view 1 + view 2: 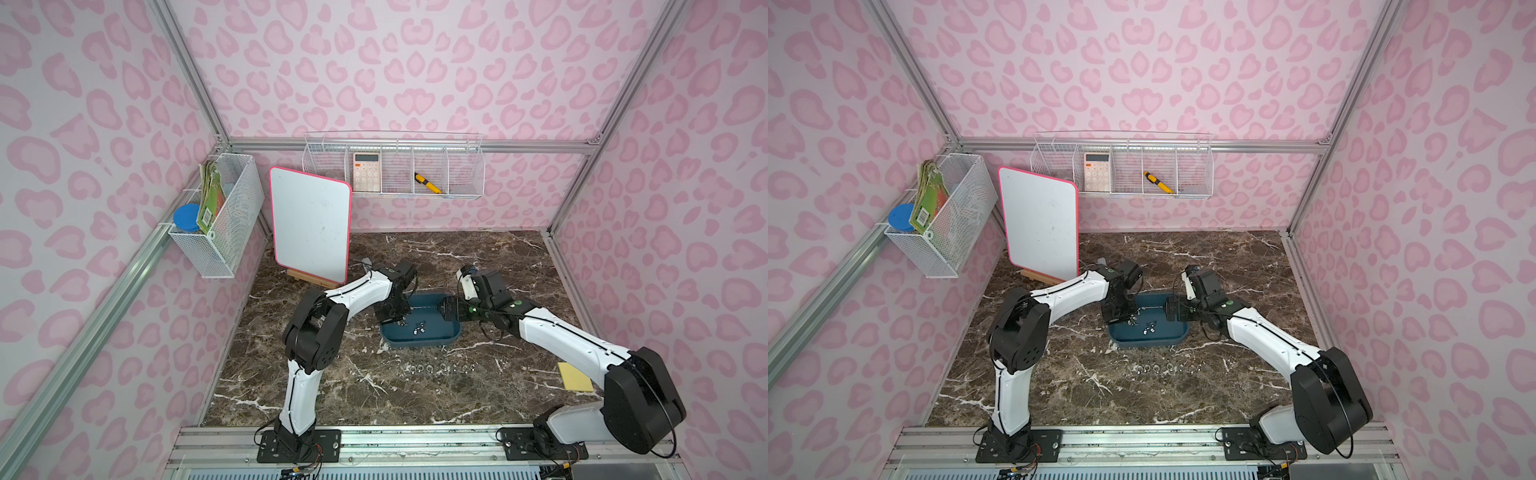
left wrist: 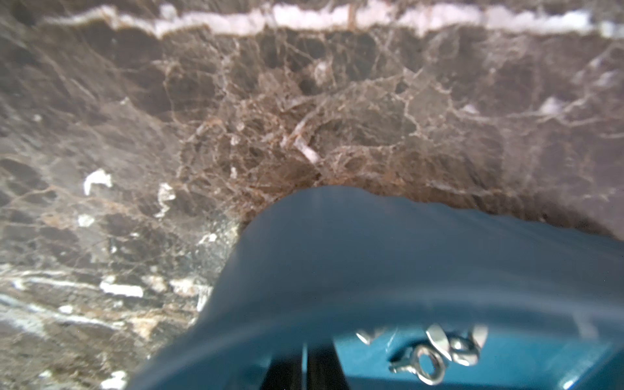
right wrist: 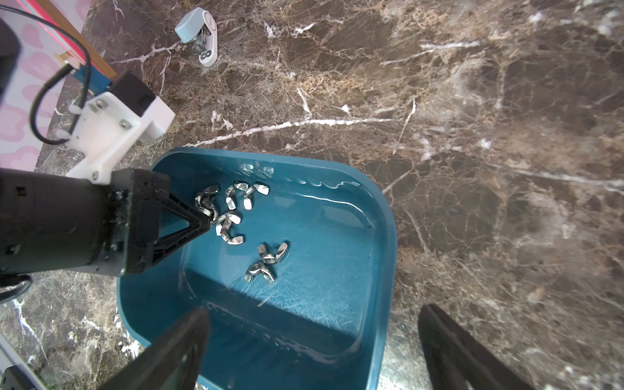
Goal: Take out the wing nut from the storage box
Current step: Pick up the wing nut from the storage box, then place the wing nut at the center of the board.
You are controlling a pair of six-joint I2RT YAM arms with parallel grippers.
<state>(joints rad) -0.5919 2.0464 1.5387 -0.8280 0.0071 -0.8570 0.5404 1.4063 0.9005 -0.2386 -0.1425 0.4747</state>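
In both top views the storage box (image 1: pixel 420 342) (image 1: pixel 1145 341) sits at the centre of the frame on the brown marble table (image 1: pixel 374 399). The left gripper (image 1: pixel 400 321) reaches down into the box's left end and hides that corner. The right gripper (image 1: pixel 446 309) covers the right end. A few wing nuts (image 1: pixel 415 330) lie on the box floor between them. Below the box, apart from it, a row of small metal pieces (image 1: pixel 442 368) lies on the table. A whiteboard (image 1: pixel 309 224) leans at the upper left of the box, and a yellow pad (image 1: pixel 575 376) lies at lower right, beside the right arm. A wire rack (image 1: pixel 465 178) on the back wall holds a calculator (image 1: pixel 367 172) and a yellow-handled tool (image 1: pixel 428 183).

The left wrist view is blurred. The box's rim fills the lower middle, with wing nuts at lower right. The left gripper's dark fingers (image 2: pixel 324 371) stand pressed together at the bottom edge.

In the right wrist view the left gripper comes in from the left with its jaws closed to one point. Its tip touches the upper cluster of wing nuts, but I cannot tell whether one is pinched. Two more nuts lie apart, lower in the box. The right gripper's fingers (image 3: pixel 182 351) stand wide apart at the bottom, with the box's side wall in the gap between them. A small stapler (image 3: pixel 199 37) lies at upper left, well apart from the box.
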